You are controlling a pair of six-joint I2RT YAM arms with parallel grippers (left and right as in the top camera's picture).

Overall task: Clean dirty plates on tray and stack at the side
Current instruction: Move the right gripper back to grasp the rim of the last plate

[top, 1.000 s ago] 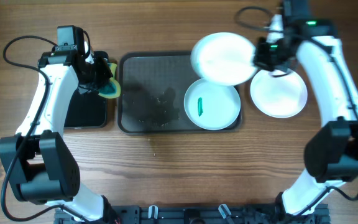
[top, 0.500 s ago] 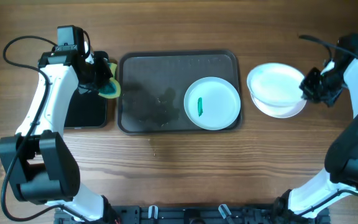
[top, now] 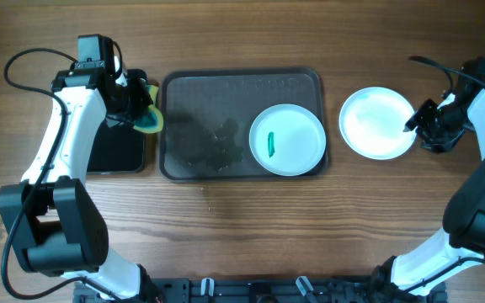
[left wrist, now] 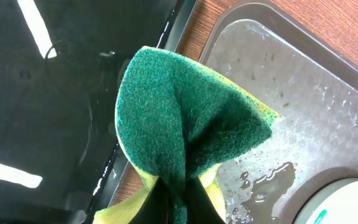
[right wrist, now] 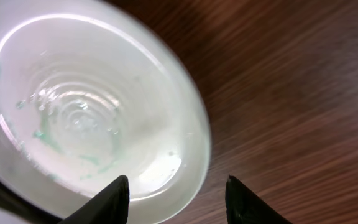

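The dark tray [top: 200,118] holds one white plate [top: 287,140] with a green smear, at its right end. Another white plate [top: 378,122] lies on the wood right of the tray, wet with faint green streaks [right wrist: 92,124]. My right gripper [top: 414,124] is at that plate's right rim, open, its fingers [right wrist: 114,199] straddling the rim without pinching it. My left gripper [top: 141,114] hangs over the tray's left edge, shut on a folded green and yellow sponge [left wrist: 185,124]. The tray floor [left wrist: 291,81] is wet.
A smaller glossy black tray [top: 116,150] lies left of the big one, under my left arm. Water puddles [top: 217,139] cover the tray's middle. Bare wood runs along the front and far right.
My right arm carried a white plate from above the tray's right end to the plate lying at the right, set it down there, and its jaws opened. The left arm stayed still.
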